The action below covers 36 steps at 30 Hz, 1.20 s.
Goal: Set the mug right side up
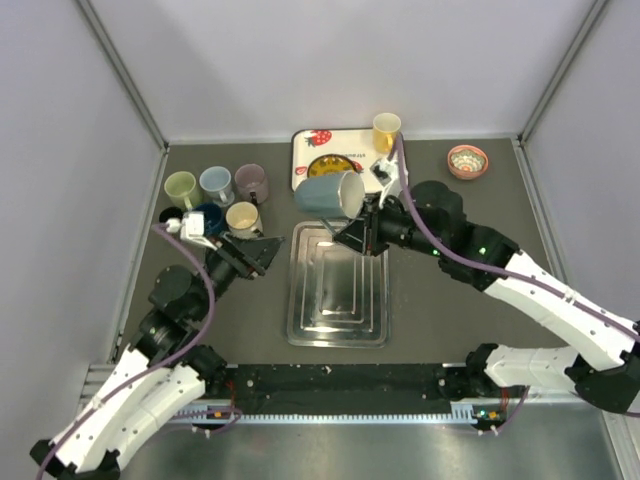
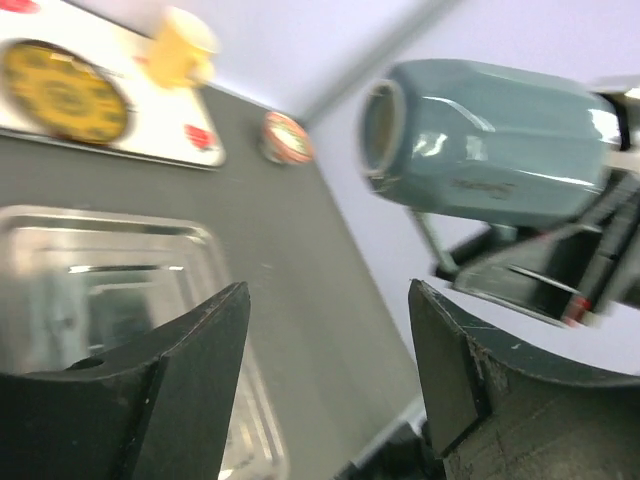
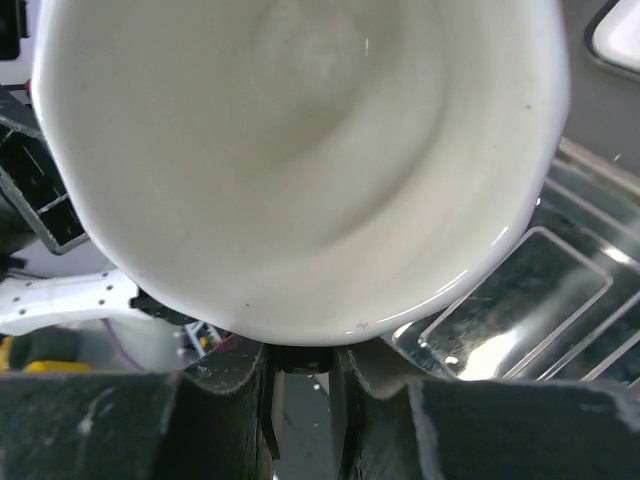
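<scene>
The blue-grey mug [image 1: 328, 193] hangs in the air on its side above the far end of the metal tray [image 1: 338, 300]. Its white mouth faces right, toward the right wrist camera, so the white inside [image 3: 300, 150] fills that view. My right gripper [image 1: 357, 228] is shut on the mug from below, its fingers [image 3: 355, 400] pinching a dark part under the rim, probably the handle. My left gripper [image 1: 262, 250] stands open and empty just left of the tray. In the left wrist view the mug [image 2: 490, 135] floats beyond the open left gripper [image 2: 330, 300], base end toward it.
Several mugs [image 1: 215, 185] cluster at the back left. At the back centre a white patterned tray [image 1: 310, 150] carries a yellow cup [image 1: 386, 130]. A small patterned bowl [image 1: 467, 160] sits at the back right. Walls enclose the table on three sides.
</scene>
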Each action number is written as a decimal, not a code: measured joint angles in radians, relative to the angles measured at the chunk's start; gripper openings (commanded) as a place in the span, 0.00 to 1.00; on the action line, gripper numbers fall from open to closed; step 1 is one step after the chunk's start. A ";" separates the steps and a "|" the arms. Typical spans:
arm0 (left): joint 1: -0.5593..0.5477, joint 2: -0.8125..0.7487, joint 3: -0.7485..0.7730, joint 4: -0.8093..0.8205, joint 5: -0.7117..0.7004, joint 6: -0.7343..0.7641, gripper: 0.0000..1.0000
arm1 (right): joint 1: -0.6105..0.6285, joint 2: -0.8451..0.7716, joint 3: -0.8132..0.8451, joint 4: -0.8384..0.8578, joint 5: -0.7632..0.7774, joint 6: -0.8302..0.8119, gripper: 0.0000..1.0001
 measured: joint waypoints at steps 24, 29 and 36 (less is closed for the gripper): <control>0.000 -0.044 0.281 -1.080 -0.944 -0.335 0.55 | 0.255 0.813 0.603 -0.400 0.249 -0.253 0.00; 0.000 -0.076 0.278 -1.089 -0.951 -0.342 0.54 | 0.275 0.961 0.748 -0.432 0.248 -0.275 0.00; 0.000 -0.122 0.267 -1.106 -0.956 -0.342 0.53 | 0.292 1.178 1.000 -0.512 0.245 -0.327 0.00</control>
